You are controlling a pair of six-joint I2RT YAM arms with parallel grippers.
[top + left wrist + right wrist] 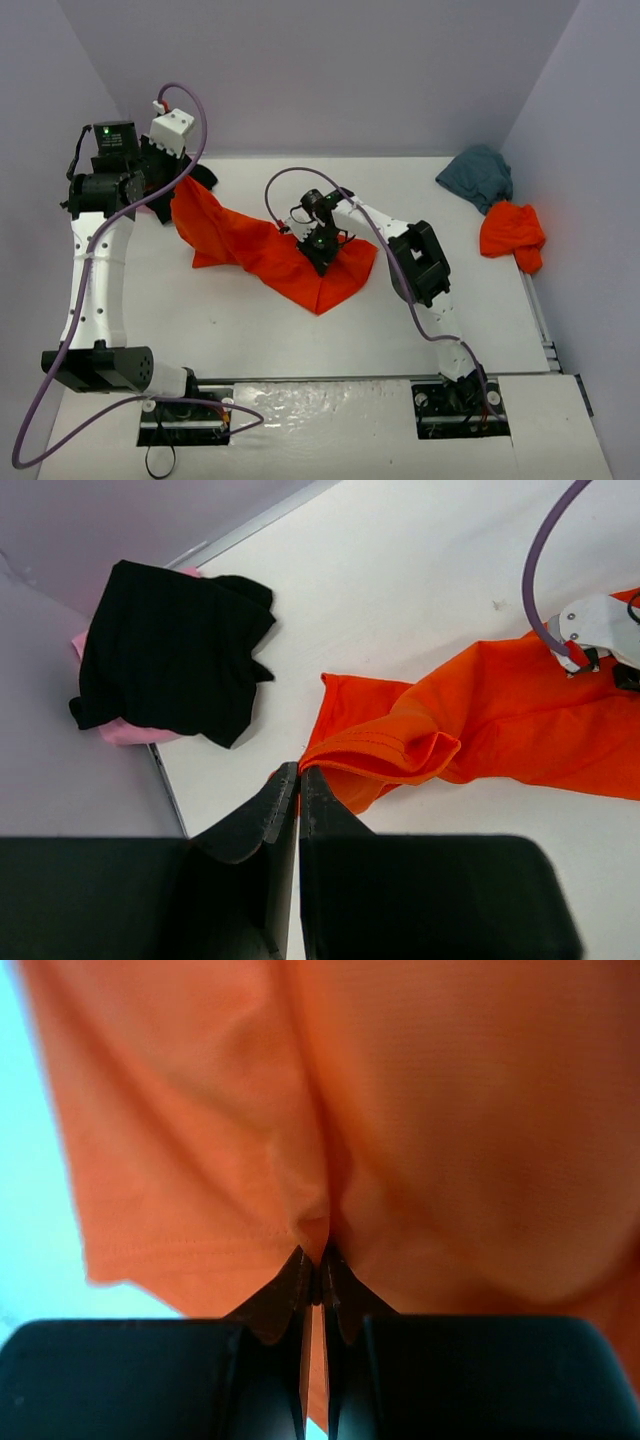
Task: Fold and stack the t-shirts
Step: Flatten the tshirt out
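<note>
White table (250, 330) is seen across most of the top view. Over its middle a stretched orange-red t-shirt (250, 245) is drawn from the upper left toward the centre. Its left end is raised off the surface and its right end is spread flat, coming to a point just below the centre.

A teal-grey t-shirt (478, 175) is bunched at the upper right of the top view. A crumpled orange-red t-shirt (512, 232) is heaped just below it, near the right edge.

In the left wrist view a black t-shirt (170, 645) is laid at the upper left over a pink t-shirt (125, 732), of which only the edges are shown.

The left gripper (298, 772) is pressed together on the hem of the stretched orange-red t-shirt, at the bottom centre of its wrist view. The right gripper (315, 1258) is likewise closed, and a fold of the same cloth is pinched between its tips.
</note>
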